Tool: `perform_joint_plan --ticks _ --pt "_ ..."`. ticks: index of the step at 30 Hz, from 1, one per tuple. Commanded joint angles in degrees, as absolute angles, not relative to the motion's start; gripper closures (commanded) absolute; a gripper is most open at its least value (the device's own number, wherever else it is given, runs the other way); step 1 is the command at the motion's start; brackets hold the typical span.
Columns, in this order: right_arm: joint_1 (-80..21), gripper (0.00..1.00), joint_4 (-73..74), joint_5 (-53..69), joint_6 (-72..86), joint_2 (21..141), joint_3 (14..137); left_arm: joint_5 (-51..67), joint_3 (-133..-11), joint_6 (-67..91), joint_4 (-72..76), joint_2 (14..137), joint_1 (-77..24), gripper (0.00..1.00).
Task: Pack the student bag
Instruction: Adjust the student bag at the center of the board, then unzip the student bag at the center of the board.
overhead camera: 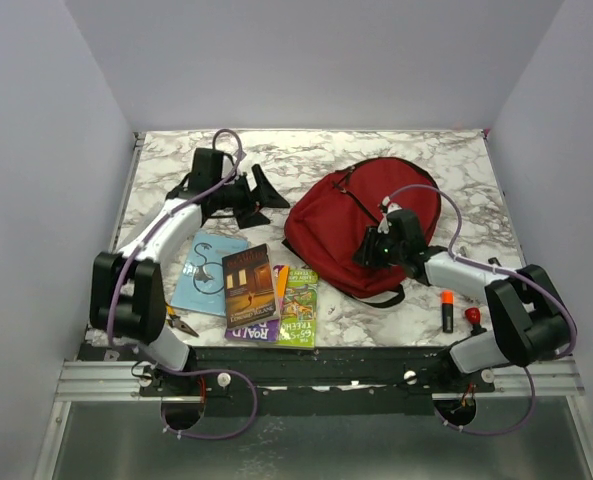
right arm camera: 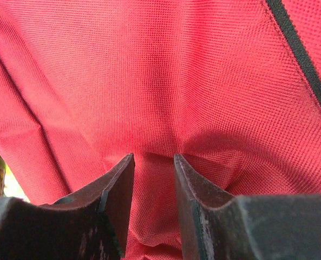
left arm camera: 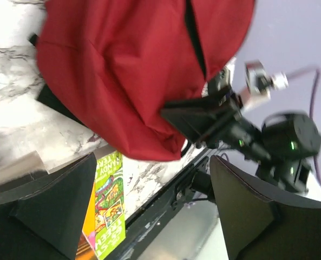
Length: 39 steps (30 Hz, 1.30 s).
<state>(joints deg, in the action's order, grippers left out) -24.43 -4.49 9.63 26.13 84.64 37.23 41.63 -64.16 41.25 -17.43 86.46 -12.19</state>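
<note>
Marble tabletop (overhead camera: pixel 456 160), plain pale walls (overhead camera: pixel 316 60); left hand (overhead camera: pixel 261 200) wide open, empty; right hand (right arm camera: pixel 153 157) partly open over student bag (overhead camera: pixel 336 220) fabric.

1. The table (overhead camera: pixel 306 150) is white with grey wavy lines, like marble.
2. A plain pale back wall (overhead camera: pixel 316 60) stands behind it.
3. A left wall (overhead camera: pixel 36 180) and a right wall (overhead camera: pixel 566 140) close the sides.
4. A silver metal rail (overhead camera: pixel 96 380) runs along the near edge.

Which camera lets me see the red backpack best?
The top camera: almost the whole student bag shows, rounded top and all. The left wrist view catches only part of it, tilted. The right wrist view shows just red fabric and a black zipper line up close.
</note>
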Motion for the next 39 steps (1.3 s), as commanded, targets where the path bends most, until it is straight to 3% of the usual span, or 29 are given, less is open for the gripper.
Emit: perform_joint_plan --ticks 1,5,12,15,20,22,28,39 --pt "-24.84 0.6 -3.57 12.98 28.61 80.63 32.25 36.8 -75.87 44.14 -25.89 99.6 -13.69 0.15" --pt "-24.87 0.59 -2.17 10.74 28.26 78.51 31.63 33.89 -85.92 38.93 -31.46 108.85 -15.67 0.16" --pt "-24.86 0.59 5.4 9.35 26.33 78.07 39.31 30.85 -93.18 32.84 -33.88 118.17 -18.97 0.22" --pt "-24.96 0.59 7.32 5.74 25.36 78.7 43.9 31.22 -95.71 31.42 -34.92 121.37 -19.2 0.32" --pt "-25.11 0.58 10.5 -3.0 23.61 82.83 54.29 32.41 -95.92 32.18 -35.56 122.94 -19.83 0.41" --pt "-25.13 0.52 10.78 -4.66 23.03 85.3 58.11 34.8 -95.54 33.44 -34.86 123.62 -20.12 0.45" --pt "-26.36 0.47 14.58 -8.7 20.31 95.97 71.79 37.13 -94.47 34.65 -33.43 123.95 -20.48 0.74" --pt "-33.59 0.47 22.47 -34.59 4.82 118.43 94.01 40.79 -92.89 37.09 -30.86 121.6 -20.59 0.95"
